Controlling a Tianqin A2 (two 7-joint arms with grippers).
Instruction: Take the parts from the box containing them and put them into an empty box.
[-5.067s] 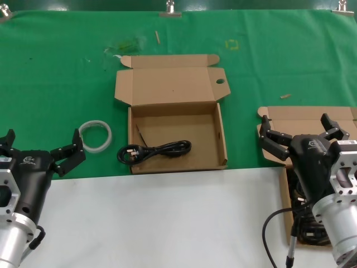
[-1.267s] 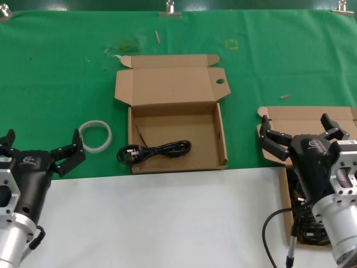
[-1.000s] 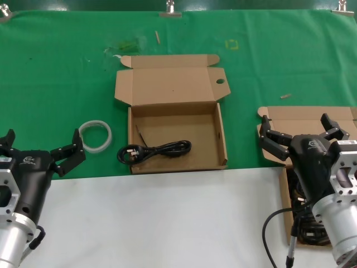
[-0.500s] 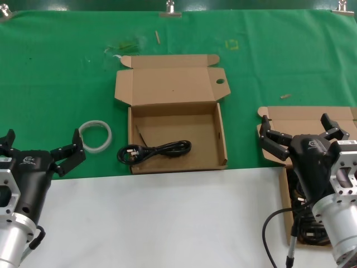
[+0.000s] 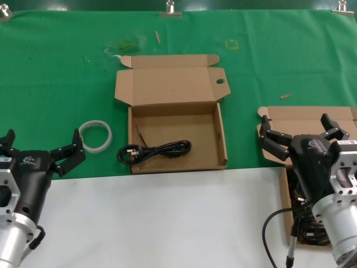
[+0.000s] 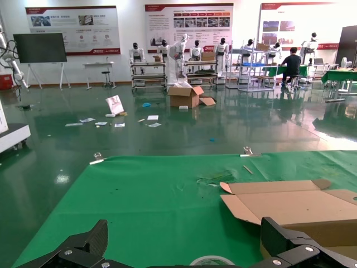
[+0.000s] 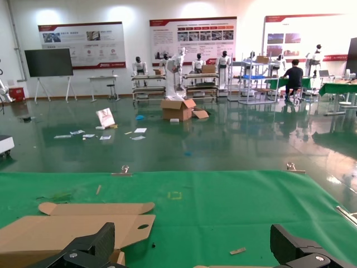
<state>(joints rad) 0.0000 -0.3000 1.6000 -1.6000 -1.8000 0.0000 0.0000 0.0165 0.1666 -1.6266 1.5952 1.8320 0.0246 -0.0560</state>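
Right hand (image 5: 298, 137) of mine hovers spread above the source box (image 5: 312, 120) at the tabletop's right edge, where dark cords (image 5: 309, 226) lie mostly hidden beneath my arm. One power cord (image 5: 154, 151) already rests in the holed-lid box (image 5: 222, 142) mid-tabletop, its plug over the near-left wall. Next I judge I must descend and pinch another cord. Left hand (image 5: 42, 151), spread, waits near the left edge beside the white ring (image 5: 95, 135).

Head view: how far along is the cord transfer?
Done: one power cord lies in the holed-lid box, plug at its left wall. In hand: nothing. The right pincer is open over the source box; the left pincer is open near the white ring. Left: dark cords in the source box.
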